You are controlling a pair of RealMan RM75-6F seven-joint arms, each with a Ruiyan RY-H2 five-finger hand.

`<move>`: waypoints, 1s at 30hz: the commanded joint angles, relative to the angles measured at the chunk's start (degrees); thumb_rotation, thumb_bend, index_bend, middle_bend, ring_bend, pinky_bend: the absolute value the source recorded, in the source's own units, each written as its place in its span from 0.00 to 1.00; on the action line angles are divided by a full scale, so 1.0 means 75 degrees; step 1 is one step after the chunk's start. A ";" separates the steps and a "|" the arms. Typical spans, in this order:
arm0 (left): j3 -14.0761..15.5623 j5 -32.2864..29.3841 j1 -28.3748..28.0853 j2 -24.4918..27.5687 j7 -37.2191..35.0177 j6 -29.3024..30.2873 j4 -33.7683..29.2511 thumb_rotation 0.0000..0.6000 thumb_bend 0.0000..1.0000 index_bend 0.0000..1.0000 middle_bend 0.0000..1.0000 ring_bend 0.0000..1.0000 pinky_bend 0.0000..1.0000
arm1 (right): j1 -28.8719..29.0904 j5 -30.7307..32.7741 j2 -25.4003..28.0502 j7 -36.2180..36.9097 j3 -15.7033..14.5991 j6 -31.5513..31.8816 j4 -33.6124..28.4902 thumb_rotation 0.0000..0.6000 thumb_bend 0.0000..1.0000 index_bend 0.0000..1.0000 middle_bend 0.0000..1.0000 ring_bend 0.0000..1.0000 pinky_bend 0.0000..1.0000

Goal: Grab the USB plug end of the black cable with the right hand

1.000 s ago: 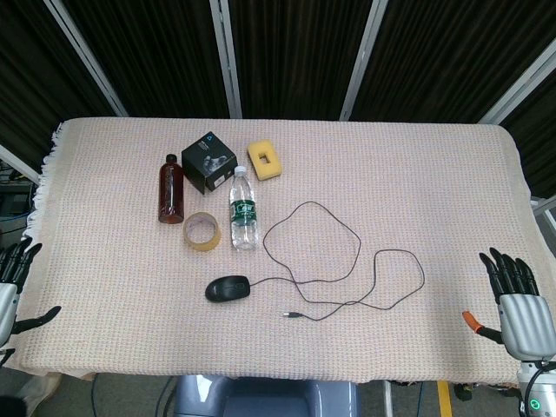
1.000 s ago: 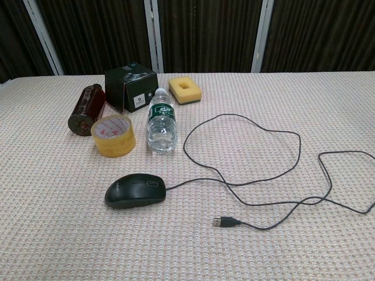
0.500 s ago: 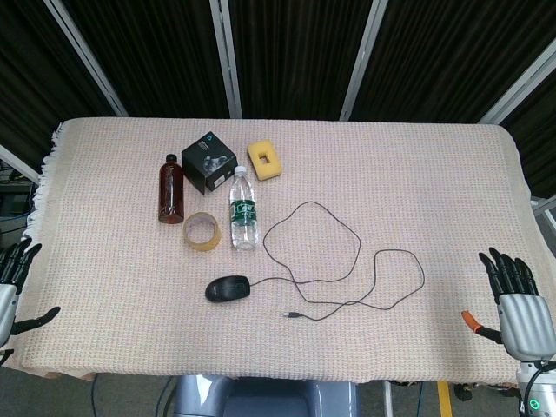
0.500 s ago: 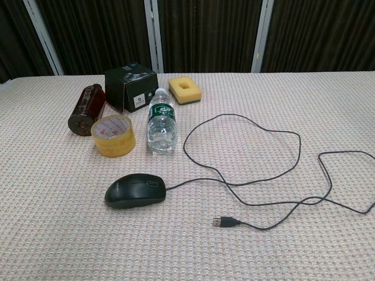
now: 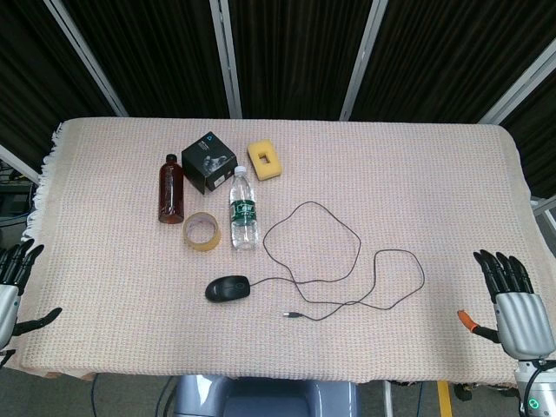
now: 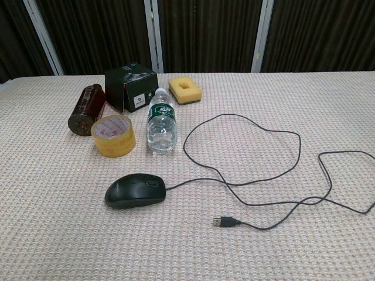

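Note:
A black cable [image 5: 347, 252] [image 6: 275, 170] runs in loops from a black mouse [image 5: 228, 288] [image 6: 135, 190] across the middle of the table. Its USB plug end [image 5: 291, 315] [image 6: 224, 222] lies flat near the front edge, right of the mouse. My right hand [image 5: 512, 300] hovers at the table's front right corner, fingers spread and empty, far to the right of the plug. At the front left corner my left hand [image 5: 12, 287] is open and empty too. Neither hand shows in the chest view.
Behind the mouse stand a roll of yellow tape [image 5: 201, 231], a lying water bottle [image 5: 244, 211], a lying brown bottle [image 5: 171, 188], a black box [image 5: 209, 162] and a yellow sponge [image 5: 266, 160]. A beige woven cloth [image 5: 417, 174] covers the table.
My right hand has shifted slightly left along the front right corner. The cable, plug and mouse have not moved.

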 commanded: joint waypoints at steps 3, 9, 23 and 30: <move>-0.0018 -0.0029 -0.0003 -0.0018 0.0023 -0.0004 0.0003 1.00 0.07 0.04 0.00 0.00 0.00 | 0.0460 -0.0706 -0.0011 0.0234 0.0180 0.0018 0.0062 1.00 0.16 0.20 0.76 0.73 0.67; -0.0047 -0.0081 -0.0005 -0.0044 0.0067 -0.0001 0.0000 1.00 0.06 0.04 0.00 0.00 0.00 | 0.1618 -0.1216 0.0150 0.0637 0.0222 -0.1471 -0.0633 1.00 0.12 0.27 0.99 0.97 0.80; -0.0033 -0.0058 0.0043 0.0004 -0.0057 0.0068 0.0036 1.00 0.07 0.04 0.00 0.00 0.00 | 0.2665 -0.0824 -0.0661 -0.1158 0.0087 -0.3411 -0.1896 1.00 0.16 0.35 1.00 1.00 0.82; -0.0019 -0.0036 0.0049 0.0021 -0.0119 0.0068 0.0044 1.00 0.07 0.04 0.00 0.00 0.00 | 0.2864 -0.0011 -0.1684 -0.2249 0.0078 -0.3939 -0.1820 1.00 0.18 0.37 1.00 1.00 0.82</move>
